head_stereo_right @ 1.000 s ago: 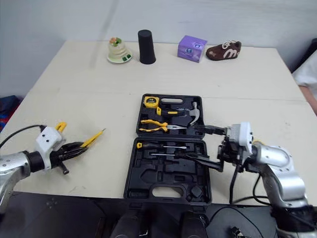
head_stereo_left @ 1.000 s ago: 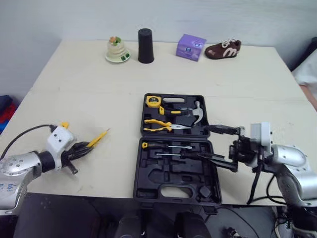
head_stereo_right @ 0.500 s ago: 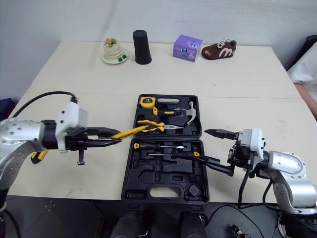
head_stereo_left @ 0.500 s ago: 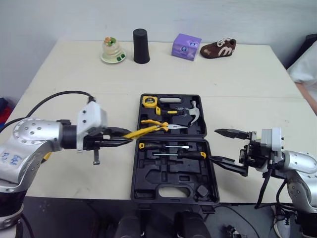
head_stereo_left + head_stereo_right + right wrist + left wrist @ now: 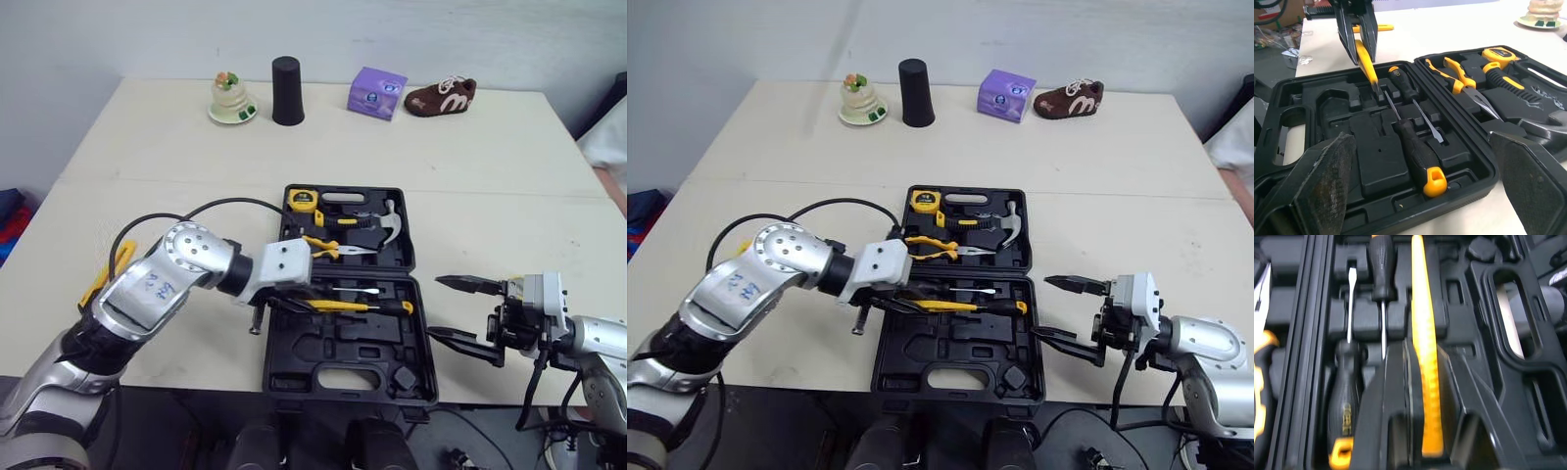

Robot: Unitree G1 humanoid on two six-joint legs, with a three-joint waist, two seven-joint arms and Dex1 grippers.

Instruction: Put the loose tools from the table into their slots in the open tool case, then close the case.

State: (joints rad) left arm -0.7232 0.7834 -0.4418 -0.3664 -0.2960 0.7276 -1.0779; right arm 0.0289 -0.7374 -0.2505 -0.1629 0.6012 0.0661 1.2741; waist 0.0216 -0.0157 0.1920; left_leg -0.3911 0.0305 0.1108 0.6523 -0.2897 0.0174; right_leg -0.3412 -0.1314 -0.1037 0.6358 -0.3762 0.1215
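Tool case (image 5: 333,348): matt black moulded plastic. Hammer head (image 5: 395,224): polished metal. Screwdriver (image 5: 1408,138): metal shaft, glossy plastic handle. Worktop (image 5: 147,166): smooth, matt, pale.

Bare table (image 5: 196,166) behind tool case (image 5: 338,345); left gripper (image 5: 299,302), apparently low, over near half.

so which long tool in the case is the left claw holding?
The all-yellow one, clamped in the left claw; both black-handled screwdrivers lie seated, untouched.

The table (image 5: 176,166) carries an open case (image 5: 338,377) near its front. A dish (image 5: 232,100), cup (image 5: 287,90), box (image 5: 377,93) and shoe (image 5: 441,96) line the far edge. A yellow tool (image 5: 106,276) lies at the left.
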